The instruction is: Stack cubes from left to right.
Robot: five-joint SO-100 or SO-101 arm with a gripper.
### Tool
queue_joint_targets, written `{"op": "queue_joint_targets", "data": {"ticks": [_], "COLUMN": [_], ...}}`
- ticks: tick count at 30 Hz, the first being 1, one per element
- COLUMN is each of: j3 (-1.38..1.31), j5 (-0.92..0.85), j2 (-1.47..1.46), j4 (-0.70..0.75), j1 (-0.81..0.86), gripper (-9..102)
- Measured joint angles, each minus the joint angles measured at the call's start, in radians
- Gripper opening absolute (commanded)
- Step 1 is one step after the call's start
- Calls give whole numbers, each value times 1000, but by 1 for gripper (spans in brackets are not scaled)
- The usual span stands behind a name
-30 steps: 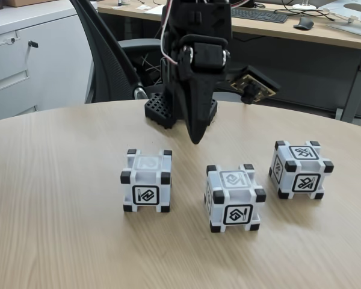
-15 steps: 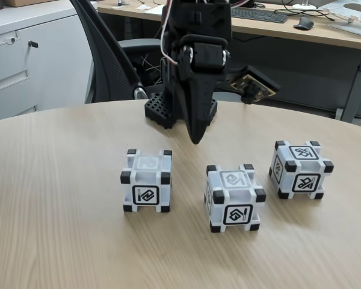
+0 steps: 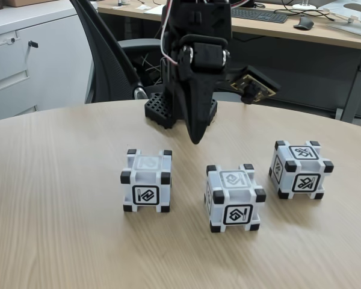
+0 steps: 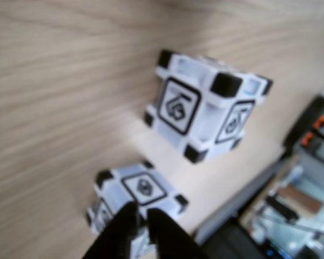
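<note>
Fixed view: three cubes sit on a round wooden table [image 3: 48, 180], well inside its rim, with bare wood to the left and in front. The left cube [image 3: 147, 180] stands squarely, one symbol face toward the camera. The middle cube [image 3: 234, 197] sits nearer the camera and slightly turned. The right cube [image 3: 301, 169] lies further back, also slightly turned. The three are apart, with open gaps between them. Being cubes, none has a long axis.

The gripper [image 3: 196, 139] hangs point-down above the table behind the gap between the left and middle cubes, touching none; its fingers look pressed together here. The arm's base [image 3: 162, 109] stands near the far table edge, with an office chair [image 3: 102, 54] and a desk [image 3: 301, 27] beyond.

In the wrist view two cubes show: one [image 4: 208, 105] further out and one [image 4: 135, 197] just past the fingertips [image 4: 127, 226], which stand close with a thin slit between, gripping nothing.

Compared with the earlier frames, neither arm nor cubes have moved
</note>
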Motion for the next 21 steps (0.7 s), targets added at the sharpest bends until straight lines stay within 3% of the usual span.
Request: {"op": "queue_joint_targets", "data": {"ticks": [21], "j3": [0], "j5": [-20], "j2": [0], "j4": [0], "j1": [-2], "gripper": [0]}}
